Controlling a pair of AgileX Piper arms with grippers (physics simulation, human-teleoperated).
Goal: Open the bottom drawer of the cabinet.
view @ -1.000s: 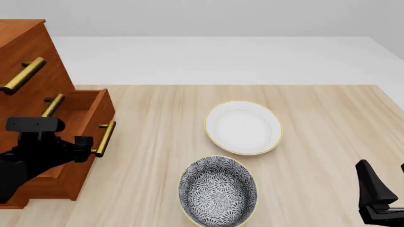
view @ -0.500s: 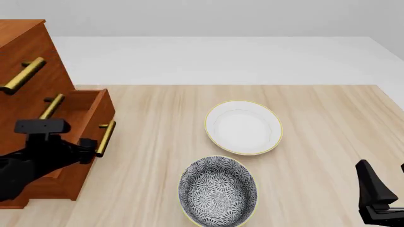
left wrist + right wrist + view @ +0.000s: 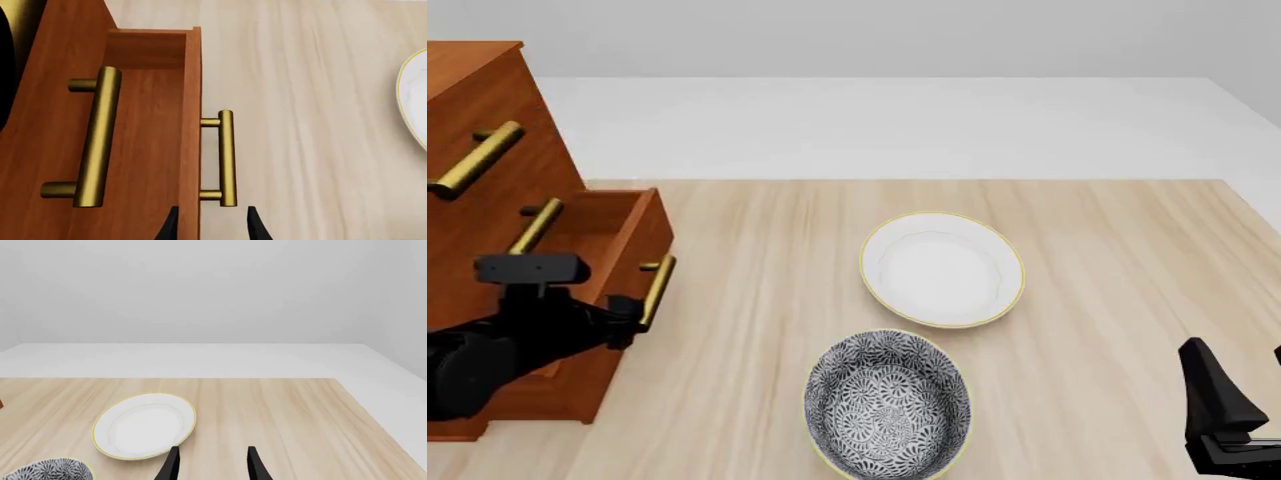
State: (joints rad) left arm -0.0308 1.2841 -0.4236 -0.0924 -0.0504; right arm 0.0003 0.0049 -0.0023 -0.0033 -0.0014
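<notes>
Since the earlier frames, the left gripper (image 3: 641,312) has shifted rightward along the bench (image 3: 1068,260), and the bottom drawer (image 3: 607,240) has come slightly further out of the cabinet (image 3: 487,150), its brass handle (image 3: 657,290) moving with the gripper. The right gripper (image 3: 210,465) has not moved; it sits parked at the near right of the bench, jaws spread, holding nothing.

Current state: the bottom drawer stands partly open at the cabinet's base on the left of the bench, its front well clear of the middle drawer's handle (image 3: 97,137) above it. In the left wrist view the gripper fingertips sit on either side of the near end of the bottom handle (image 3: 227,157), with the jaws apart; whether the pads press the bar cannot be told from these views.

Procedure for the step in hand, as a judgement:
- Keep the pull line parallel to the drawer's travel, straight out from the cabinet face. A sideways component risks binding the drawer or slipping off the bar end.
- Hold the fingers level with the bar and behind it, so the bar stays captured.
- Stay clear of the white bowl (image 3: 942,270) and the patterned bowl (image 3: 889,405), which lie farther along the pull direction.
</notes>
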